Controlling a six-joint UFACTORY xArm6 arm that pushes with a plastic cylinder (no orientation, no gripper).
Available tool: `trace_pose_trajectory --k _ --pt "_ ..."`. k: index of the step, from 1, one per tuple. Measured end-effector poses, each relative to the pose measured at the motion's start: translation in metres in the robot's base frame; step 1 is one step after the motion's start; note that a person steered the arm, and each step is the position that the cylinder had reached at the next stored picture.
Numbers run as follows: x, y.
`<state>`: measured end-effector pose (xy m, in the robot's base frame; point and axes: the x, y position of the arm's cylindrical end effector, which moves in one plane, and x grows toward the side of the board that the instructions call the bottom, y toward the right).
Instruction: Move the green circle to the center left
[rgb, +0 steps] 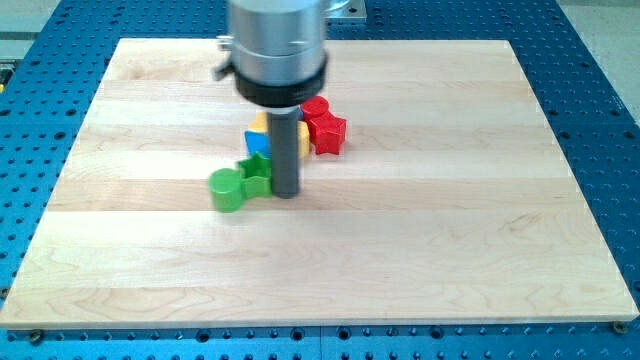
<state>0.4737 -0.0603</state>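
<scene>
1. Camera view: a pale wooden board (420, 230) lies on a blue perforated table (600, 120). The arm's metal housing (278, 45) hangs down from the far edge of the picture, and the straight dark rod drops from it.

2. There is no gripper on this arm, so nothing can be said of jaws spread or pressed together; the arm ends in my tip (286, 194), which rests on the board a little left of the middle.

3. The green circle (228, 190) lies flat on the board just left of my tip, nearer the viewer than the other blocks. It is the leftmost block in the cluster.

4. A second green block (257, 170), a star, sits between the green circle and the rod, touching or nearly touching both.

5. Beyond it, a blue block (258, 143) shows beside the rod, partly hidden by it.

6. A yellow block (303, 139) peeks out on both sides of the rod, mostly covered; its shape cannot be told.

7. Two red blocks stand right of the rod: a red star-like block (328, 131) nearer, and another red block (316, 106) just beyond it, touching it.
</scene>
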Motion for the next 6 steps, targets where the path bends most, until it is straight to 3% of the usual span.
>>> trace_pose_trajectory --k 1,2,3,5,6 --pt "0.035 -0.028" --pt "0.020 -0.100" --pt "-0.019 -0.118" --pt "0.029 -0.160" --pt "-0.053 -0.159"
